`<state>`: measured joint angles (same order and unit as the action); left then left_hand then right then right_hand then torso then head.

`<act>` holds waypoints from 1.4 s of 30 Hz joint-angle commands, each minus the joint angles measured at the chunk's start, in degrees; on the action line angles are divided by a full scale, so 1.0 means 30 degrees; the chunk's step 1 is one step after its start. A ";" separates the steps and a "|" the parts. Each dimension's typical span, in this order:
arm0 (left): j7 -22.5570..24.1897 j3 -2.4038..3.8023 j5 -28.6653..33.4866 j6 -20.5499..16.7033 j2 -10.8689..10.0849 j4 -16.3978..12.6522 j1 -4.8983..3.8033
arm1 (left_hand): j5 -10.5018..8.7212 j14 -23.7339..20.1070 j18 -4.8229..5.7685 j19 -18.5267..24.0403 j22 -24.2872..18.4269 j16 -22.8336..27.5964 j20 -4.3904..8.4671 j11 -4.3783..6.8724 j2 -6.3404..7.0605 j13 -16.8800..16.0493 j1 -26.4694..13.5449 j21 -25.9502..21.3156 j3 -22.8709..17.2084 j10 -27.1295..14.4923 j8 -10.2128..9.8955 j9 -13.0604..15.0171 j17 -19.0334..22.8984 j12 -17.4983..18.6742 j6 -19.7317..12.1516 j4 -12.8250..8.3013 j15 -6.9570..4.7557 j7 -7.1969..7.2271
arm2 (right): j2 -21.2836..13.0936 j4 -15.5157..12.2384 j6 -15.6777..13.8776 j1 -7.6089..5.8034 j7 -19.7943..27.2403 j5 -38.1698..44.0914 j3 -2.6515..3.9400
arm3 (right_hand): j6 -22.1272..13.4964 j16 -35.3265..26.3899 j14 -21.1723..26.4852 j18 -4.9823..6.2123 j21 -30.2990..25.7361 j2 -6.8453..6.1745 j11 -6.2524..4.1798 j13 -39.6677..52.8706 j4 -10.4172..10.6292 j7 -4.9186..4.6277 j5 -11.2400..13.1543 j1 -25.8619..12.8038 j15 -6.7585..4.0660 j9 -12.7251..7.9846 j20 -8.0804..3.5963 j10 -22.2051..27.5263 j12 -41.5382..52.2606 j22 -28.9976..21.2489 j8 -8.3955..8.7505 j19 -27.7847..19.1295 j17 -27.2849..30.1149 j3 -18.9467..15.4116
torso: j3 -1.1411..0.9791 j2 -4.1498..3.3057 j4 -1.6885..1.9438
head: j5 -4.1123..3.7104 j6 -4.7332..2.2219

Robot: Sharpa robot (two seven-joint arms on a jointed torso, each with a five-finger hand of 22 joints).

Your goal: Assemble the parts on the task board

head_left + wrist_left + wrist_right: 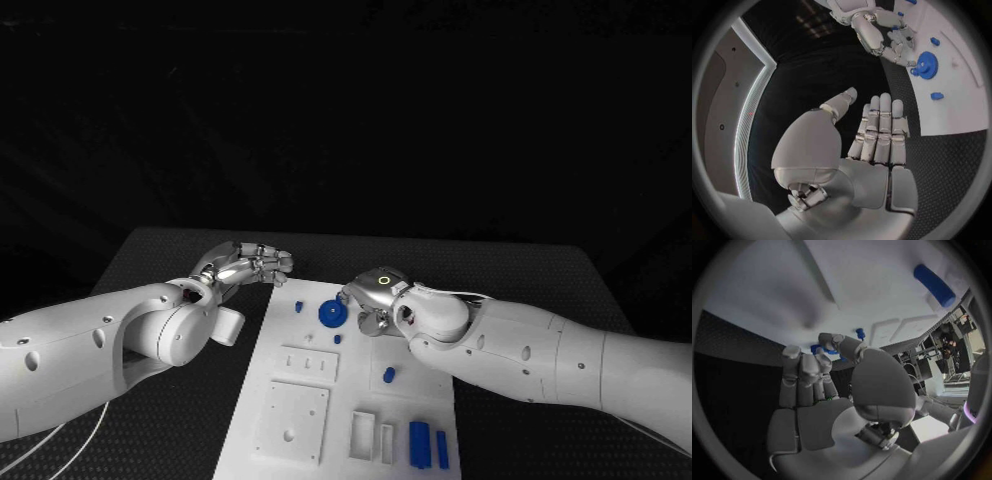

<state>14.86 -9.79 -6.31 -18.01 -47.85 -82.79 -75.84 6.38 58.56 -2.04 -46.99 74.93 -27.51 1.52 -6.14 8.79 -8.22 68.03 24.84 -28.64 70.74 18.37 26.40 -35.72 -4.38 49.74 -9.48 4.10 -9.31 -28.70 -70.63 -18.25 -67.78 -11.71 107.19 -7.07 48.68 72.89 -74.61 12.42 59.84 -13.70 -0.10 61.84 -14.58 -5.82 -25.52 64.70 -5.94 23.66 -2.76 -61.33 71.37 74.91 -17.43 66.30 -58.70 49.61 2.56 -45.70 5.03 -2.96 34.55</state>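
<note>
The white task board [296, 400] lies in the middle of the table. A blue gear [332, 312] lies flat near its far end, also seen from the left wrist as the gear [927, 64]. My right hand [378, 295] is at the gear's right side, its fingertips [909, 62] touching the rim; the gear [819, 348] shows between thumb and fingers. Small blue pegs [299, 307] [338, 339] [388, 375] sit on the board. My left hand [248, 264] hovers off the board's far left corner, fingers [879, 127] straight and empty.
Two blue bars [418, 443] [441, 450] lie at the board's near right, beside rectangular slots [362, 434]. A raised white square plate [296, 418] sits at the near left. Black table [173, 440] surrounds the board.
</note>
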 commanded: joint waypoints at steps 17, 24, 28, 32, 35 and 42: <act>0.0154 0.0016 -0.0025 0.0169 -0.0189 -0.0142 -0.0021 | -0.0090 -0.0093 -0.0335 0.0149 0.0350 -0.0082 0.0033 -0.0033 -0.0023 -0.0036 -0.0210 0.0087 -0.0016 0.0090 -0.0119 0.0037 -0.0028 0.0079 -0.0072 -0.0137 0.0005 -0.0107 | -0.3253 -0.2622 -0.2418 -0.0119 0.0956 -0.2750 0.0747 | 0.0778 -0.0162 -0.0166 0.0860 0.0056 -0.0238 0.0249 0.0019 0.0124 -0.0402 0.0441 -0.0275 0.0154 0.0075 -0.0036 -0.0133 0.0040 -0.0026 -0.0178 0.0181 -0.0076 0.0405 | 0.0000 0.0004 -0.0058 | -0.0182 -0.0233; 0.0160 0.0014 -0.0051 0.0260 -0.0136 0.0016 -0.0017 | -0.0095 -0.0088 -0.0334 0.0154 0.0351 -0.0089 0.0031 0.0014 -0.0051 -0.0079 -0.0243 0.0111 -0.0067 0.0205 -0.0067 0.0078 -0.0036 0.0024 0.0019 -0.0196 0.0005 -0.0073 | -0.5439 -0.3261 -0.2087 -0.0282 0.3463 -0.7410 0.1148 | 0.1147 -0.0258 -0.0201 0.0860 0.0033 -0.0564 0.0554 0.0032 0.0702 -0.0715 0.4115 -0.0966 0.0441 0.0094 -0.0104 -0.0033 0.0059 -0.0078 -0.0326 0.0205 -0.0144 -0.1400 | -0.0016 0.0049 -0.0131 | -0.0393 -0.0350; 0.0176 0.0012 -0.0064 0.0337 -0.0066 0.0102 -0.0016 | -0.0107 -0.0081 -0.0332 0.0164 0.0349 -0.0101 0.0032 0.0131 -0.0085 -0.0165 -0.0320 0.0142 -0.0110 0.0463 -0.0006 0.0129 -0.0047 -0.0100 0.0132 -0.0263 0.0002 -0.0023 | -0.6179 -0.2990 -0.1719 -0.0284 0.4820 -0.9195 0.1154 | 0.1109 -0.0314 -0.0135 0.0860 -0.0005 -0.0502 0.0560 0.0047 0.0747 -0.0723 0.4637 -0.1247 0.0428 0.0072 -0.0108 0.0090 0.0054 -0.0080 -0.0295 0.0101 -0.0182 -0.2428 | -0.0069 0.0084 -0.0287 | -0.0497 -0.0391; 0.0200 0.0012 -0.0069 0.0359 -0.0024 0.0181 -0.0012 | -0.0113 -0.0080 -0.0332 0.0168 0.0348 -0.0105 0.0035 0.0180 -0.0093 -0.0204 -0.0359 0.0160 -0.0126 0.0563 0.0013 0.0150 -0.0052 -0.0149 0.0171 -0.0307 0.0000 -0.0003 | -0.6558 -0.2534 -0.1508 -0.0268 0.5466 -0.9536 0.1148 | 0.1002 -0.0378 0.0020 0.0860 -0.0070 -0.0282 0.0564 0.0083 0.0568 -0.0746 0.4457 -0.1501 0.0432 0.0042 -0.0114 0.0313 0.0065 -0.0061 -0.0231 -0.0117 -0.0275 -0.3835 | -0.0163 0.0095 -0.0424 | -0.0525 -0.0416; 0.0205 0.0008 -0.0069 0.0394 0.0033 0.0265 -0.0010 | -0.0117 -0.0081 -0.0332 0.0169 0.0348 -0.0105 0.0034 0.0184 -0.0088 -0.0208 -0.0367 0.0161 -0.0126 0.0569 0.0013 0.0152 -0.0053 -0.0152 0.0172 -0.0314 0.0000 -0.0002 | -0.6712 -0.2221 -0.1475 -0.0128 0.5684 -0.9537 0.1143 | 0.0938 -0.0400 0.0082 0.0860 -0.0101 -0.0198 0.0570 0.0090 0.0454 -0.0752 0.4266 -0.1673 0.0434 0.0028 -0.0113 0.0411 0.0070 -0.0054 -0.0194 -0.0217 -0.0333 -0.4660 | -0.0268 0.0083 -0.0534 | -0.0475 -0.0408; 0.0194 0.0005 -0.0069 0.0412 0.0130 0.0369 -0.0005 | -0.0126 -0.0085 -0.0329 0.0173 0.0347 -0.0104 0.0032 0.0184 -0.0089 -0.0212 -0.0396 0.0165 -0.0124 0.0565 0.0006 0.0153 -0.0053 -0.0148 0.0161 -0.0322 0.0002 -0.0006 | -0.7560 -0.2482 -0.1730 0.0540 0.6314 -1.0050 0.1137 | 0.0734 -0.0485 0.0284 0.0860 -0.0213 -0.0156 0.0638 0.0091 0.0237 -0.0809 0.3733 -0.2365 0.0489 0.0001 -0.0052 0.0666 0.0064 -0.0046 -0.0089 -0.0498 -0.0444 -0.6558 | -0.0378 0.0101 -0.0605 | -0.0554 -0.0295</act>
<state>14.90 -9.80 -6.36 -17.76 -47.59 -81.73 -75.82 6.38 58.56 -2.60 -46.77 74.91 -27.51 1.74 -5.53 8.60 -8.79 67.38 25.06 -28.97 72.19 18.36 26.79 -35.81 -4.65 49.74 -10.13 4.10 -9.31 -50.91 -77.55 -23.70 -66.60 3.99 79.54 -3.66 49.00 71.61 -74.07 12.40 59.57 -14.07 0.62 62.06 -13.83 -5.81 -13.98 58.11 -4.42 23.71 -2.87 -60.97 71.37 74.72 -17.95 65.16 -59.98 30.46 1.57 -45.41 3.30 -4.56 33.55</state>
